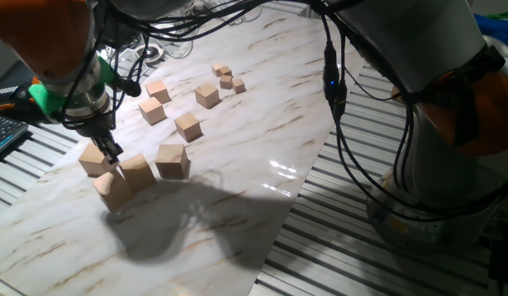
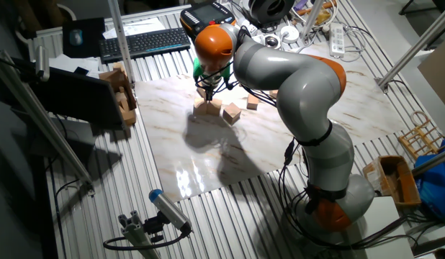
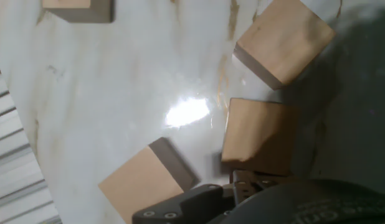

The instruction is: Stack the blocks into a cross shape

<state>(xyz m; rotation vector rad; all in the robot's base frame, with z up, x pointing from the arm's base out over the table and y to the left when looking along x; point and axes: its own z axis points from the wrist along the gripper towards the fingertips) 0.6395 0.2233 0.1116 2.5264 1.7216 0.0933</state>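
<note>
Looking across the marbled worktop (image 1: 262, 140), we find four large tan blocks grouped at its near left corner in one fixed view. One block (image 1: 94, 159) sits farthest left, a second block (image 1: 136, 172) lies just beside it and touches or nearly touches a third block (image 1: 113, 189) in front, and a fourth block (image 1: 173, 160) stands a little apart to the right. All four rest on the worktop; none sits on another.

The gripper (image 1: 112, 153) hangs low over the gap between the leftmost block and its neighbour, with its dark fingers (image 1: 108, 148) pointing down from the green collar of the arm. We cannot tell from that view whether the fingers touch a block. In the hand view, the dark finger hardware fills the lower edge, one block (image 3: 146, 183) lies to its left and another block (image 3: 251, 132) just above it, with a third block (image 3: 283, 40) turned at an angle near the top right. No block sits between the fingers there, and they are nearly closed with nothing grasped.

Farther back on the worktop we see medium wooden cubes (image 1: 187, 126) scattered apart, and behind them a cluster of tiny cubes (image 1: 228, 78). The other fixed view shows the grey arm (image 2: 294, 79) bent over the same corner, with a keyboard (image 2: 145, 42) beyond it.
</note>
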